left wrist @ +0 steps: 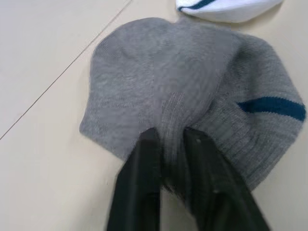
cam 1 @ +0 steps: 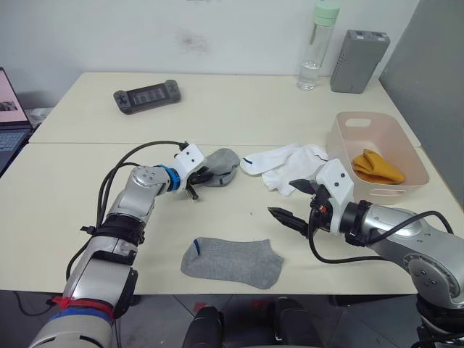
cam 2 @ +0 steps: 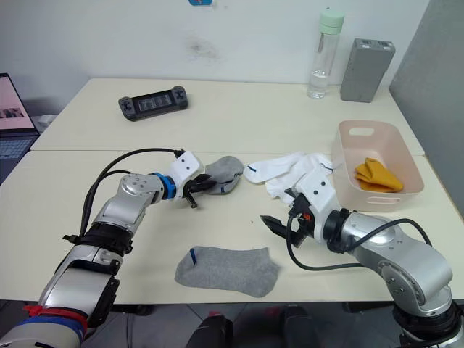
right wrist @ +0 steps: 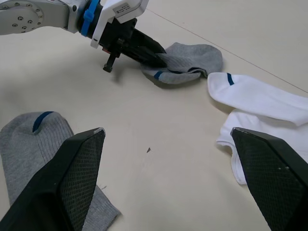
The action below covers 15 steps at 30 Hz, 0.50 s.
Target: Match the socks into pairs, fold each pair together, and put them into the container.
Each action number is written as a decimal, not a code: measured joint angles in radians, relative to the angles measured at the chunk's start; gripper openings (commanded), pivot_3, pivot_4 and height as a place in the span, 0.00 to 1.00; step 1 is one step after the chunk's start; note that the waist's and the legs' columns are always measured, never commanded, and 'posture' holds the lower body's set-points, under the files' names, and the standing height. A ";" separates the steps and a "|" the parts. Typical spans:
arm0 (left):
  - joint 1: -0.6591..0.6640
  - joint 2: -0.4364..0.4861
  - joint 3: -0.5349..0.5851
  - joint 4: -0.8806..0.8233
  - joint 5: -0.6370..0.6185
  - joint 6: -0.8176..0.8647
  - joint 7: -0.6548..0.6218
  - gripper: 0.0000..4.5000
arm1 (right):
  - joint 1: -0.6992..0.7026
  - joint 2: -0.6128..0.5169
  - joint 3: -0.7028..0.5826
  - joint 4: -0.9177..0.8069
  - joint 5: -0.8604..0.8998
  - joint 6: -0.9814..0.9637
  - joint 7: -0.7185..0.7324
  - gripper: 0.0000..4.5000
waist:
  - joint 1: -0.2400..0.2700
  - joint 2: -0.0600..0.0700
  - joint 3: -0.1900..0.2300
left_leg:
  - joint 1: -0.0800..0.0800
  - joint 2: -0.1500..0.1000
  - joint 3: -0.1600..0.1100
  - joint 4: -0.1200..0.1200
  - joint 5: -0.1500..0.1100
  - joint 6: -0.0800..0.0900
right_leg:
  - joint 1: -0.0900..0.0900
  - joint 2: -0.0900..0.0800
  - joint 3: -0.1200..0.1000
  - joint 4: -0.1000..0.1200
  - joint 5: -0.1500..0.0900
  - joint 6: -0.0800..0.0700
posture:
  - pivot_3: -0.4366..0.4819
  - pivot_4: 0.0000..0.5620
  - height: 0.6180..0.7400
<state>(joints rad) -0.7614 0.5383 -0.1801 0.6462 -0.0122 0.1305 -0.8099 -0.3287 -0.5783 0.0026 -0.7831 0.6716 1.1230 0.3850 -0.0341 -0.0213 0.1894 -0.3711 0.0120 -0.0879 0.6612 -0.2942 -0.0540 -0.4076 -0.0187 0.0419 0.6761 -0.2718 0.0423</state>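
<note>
One grey sock (cam 1: 222, 166) lies bunched at the table's middle, and my left gripper (cam 1: 204, 175) is shut on its cuff edge (left wrist: 173, 139). The other grey sock (cam 1: 233, 262) lies flat near the front edge. Two white socks (cam 1: 290, 164) with dark trim lie in a heap to the right of the bunched grey one. My right gripper (cam 1: 293, 204) hovers open above the table between the white heap and the flat grey sock, holding nothing. The pale pink container (cam 1: 406, 185) stands at the right, with a folded orange pair (cam 1: 375, 167) inside.
A black handheld game console (cam 1: 146, 96) lies at the back left. A clear bottle (cam 1: 317, 45) and a grey box (cam 1: 358, 51) stand at the back right. A laptop (cam 1: 10, 116) pokes in at the far left edge.
</note>
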 measured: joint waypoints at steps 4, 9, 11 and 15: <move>0.016 -0.056 0.141 -0.039 -0.120 0.111 0.038 0.01 | 0.000 -0.003 0.001 0.000 0.000 0.000 0.001 1.00 | 0.002 0.000 0.000 | -0.002 0.000 -0.001 0.001 0.000 0.000 | 0.000 0.000 -0.001 0.000 0.000 0.000 | 0.48 0.27 1.00; 0.062 -0.063 0.285 -0.182 -0.287 0.287 0.032 0.01 | 0.000 -0.003 0.002 0.000 0.000 0.000 -0.001 1.00 | -0.001 0.000 0.000 | -0.001 0.000 -0.002 0.001 0.000 0.000 | -0.001 0.000 -0.001 0.001 0.000 0.000 | 0.48 0.27 1.00; 0.088 -0.064 0.322 -0.250 -0.356 0.375 0.023 0.01 | 0.000 -0.004 0.005 0.000 -0.001 -0.001 0.001 1.00 | 0.000 0.000 0.000 | -0.001 0.000 -0.002 0.001 0.000 0.000 | -0.001 0.000 -0.001 0.001 0.000 0.000 | 0.48 0.27 1.00; 0.144 -0.043 0.343 -0.383 -0.467 0.552 -0.018 0.01 | 0.000 -0.005 0.022 0.000 -0.002 -0.004 0.006 1.00 | 0.001 0.000 0.000 | -0.001 0.000 -0.002 0.001 0.000 0.000 | -0.001 0.000 -0.001 0.001 0.000 0.000 | 0.48 0.27 1.00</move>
<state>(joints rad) -0.6170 0.4949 0.1624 0.2637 -0.4794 0.6829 -0.8275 -0.3290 -0.5830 0.0242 -0.7828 0.6696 1.1194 0.3911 -0.0332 -0.0213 0.1894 -0.3721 0.0120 -0.0899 0.6622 -0.2941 -0.0543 -0.4082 -0.0189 0.0410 0.6775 -0.2718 0.0423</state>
